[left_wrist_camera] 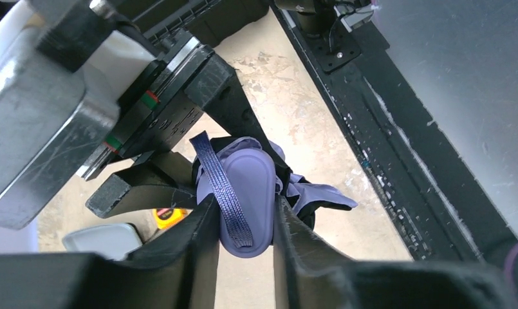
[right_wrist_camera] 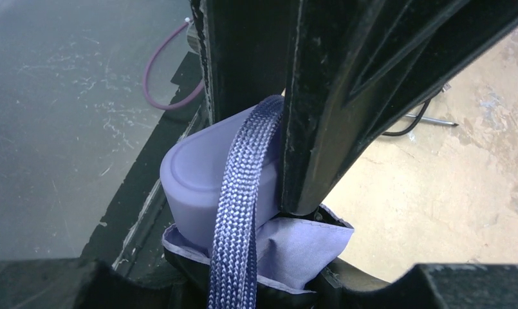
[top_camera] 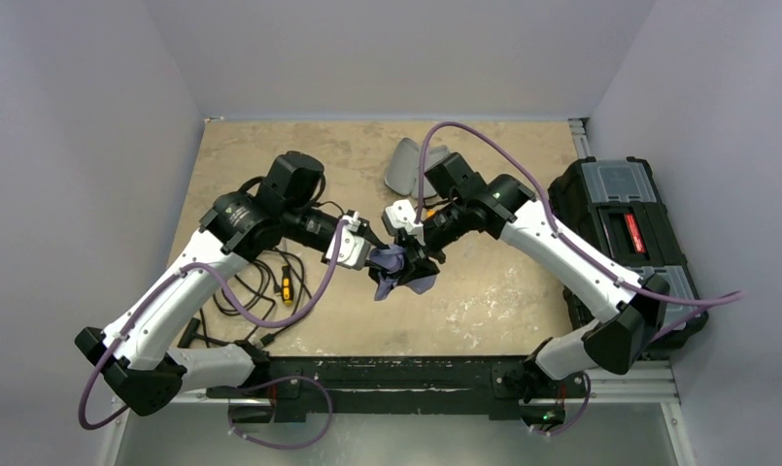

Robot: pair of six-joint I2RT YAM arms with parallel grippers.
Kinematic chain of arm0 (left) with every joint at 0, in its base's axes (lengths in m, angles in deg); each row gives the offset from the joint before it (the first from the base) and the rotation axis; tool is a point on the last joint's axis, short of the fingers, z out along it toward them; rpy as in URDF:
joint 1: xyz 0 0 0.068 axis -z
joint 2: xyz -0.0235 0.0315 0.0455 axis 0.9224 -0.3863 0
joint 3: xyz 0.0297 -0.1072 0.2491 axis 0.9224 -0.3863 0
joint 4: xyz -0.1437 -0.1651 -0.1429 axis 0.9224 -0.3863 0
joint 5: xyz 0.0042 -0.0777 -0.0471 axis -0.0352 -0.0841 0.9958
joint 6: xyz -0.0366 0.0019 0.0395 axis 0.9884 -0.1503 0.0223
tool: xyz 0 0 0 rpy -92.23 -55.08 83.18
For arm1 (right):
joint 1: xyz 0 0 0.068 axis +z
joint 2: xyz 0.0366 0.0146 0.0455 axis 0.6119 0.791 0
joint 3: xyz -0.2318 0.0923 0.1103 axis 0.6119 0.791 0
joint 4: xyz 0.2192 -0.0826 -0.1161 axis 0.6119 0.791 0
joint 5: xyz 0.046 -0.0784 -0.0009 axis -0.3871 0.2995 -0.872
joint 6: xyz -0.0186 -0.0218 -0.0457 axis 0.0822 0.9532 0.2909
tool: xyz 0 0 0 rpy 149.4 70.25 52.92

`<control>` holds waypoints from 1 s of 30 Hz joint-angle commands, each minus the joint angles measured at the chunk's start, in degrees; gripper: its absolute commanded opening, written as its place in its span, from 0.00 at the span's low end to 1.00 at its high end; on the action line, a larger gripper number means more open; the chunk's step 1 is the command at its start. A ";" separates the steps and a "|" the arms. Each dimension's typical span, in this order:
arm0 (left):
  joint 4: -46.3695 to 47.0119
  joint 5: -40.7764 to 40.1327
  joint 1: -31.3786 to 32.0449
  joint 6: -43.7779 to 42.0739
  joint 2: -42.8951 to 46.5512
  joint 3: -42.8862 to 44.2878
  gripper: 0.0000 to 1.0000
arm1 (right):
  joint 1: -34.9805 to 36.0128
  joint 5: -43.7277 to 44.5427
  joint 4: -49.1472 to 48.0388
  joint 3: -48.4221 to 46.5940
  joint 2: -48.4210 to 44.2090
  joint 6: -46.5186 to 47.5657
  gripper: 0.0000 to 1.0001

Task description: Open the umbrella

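The umbrella (top_camera: 403, 272) is folded and held off the table between both arms at the table's middle. My left gripper (left_wrist_camera: 246, 209) is shut on its small lavender handle (left_wrist_camera: 251, 183), with the woven lavender strap (left_wrist_camera: 221, 183) lying over the handle. In the right wrist view the handle (right_wrist_camera: 195, 174) and strap (right_wrist_camera: 243, 193) stick out of the bunched lavender canopy (right_wrist_camera: 301, 248). My right gripper (right_wrist_camera: 256, 280) is shut around that canopy just below the handle. The shaft is hidden.
A black toolbox (top_camera: 625, 228) stands at the right edge. A grey pouch (top_camera: 406, 165) lies at the back. A coiled black cable (top_camera: 255, 282) and a yellow object (top_camera: 288, 289) lie at the left. The black frame rail (top_camera: 387, 374) runs along the near edge.
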 commanded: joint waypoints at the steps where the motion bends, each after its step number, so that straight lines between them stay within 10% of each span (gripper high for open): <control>1: 0.57 1.55 0.93 0.81 0.05 1.32 0.13 | 0.27 0.06 -0.93 -0.82 -3.06 3.46 0.00; 3: 0.56 1.91 0.98 2.75 0.50 2.67 0.00 | 0.19 0.91 -0.43 0.03 -3.29 4.79 0.00; 30: 2.76 6.74 -18.20 15.49 4.12 30.33 0.00 | -9.80 8.00 12.19 29.07 -9.36 31.37 0.00</control>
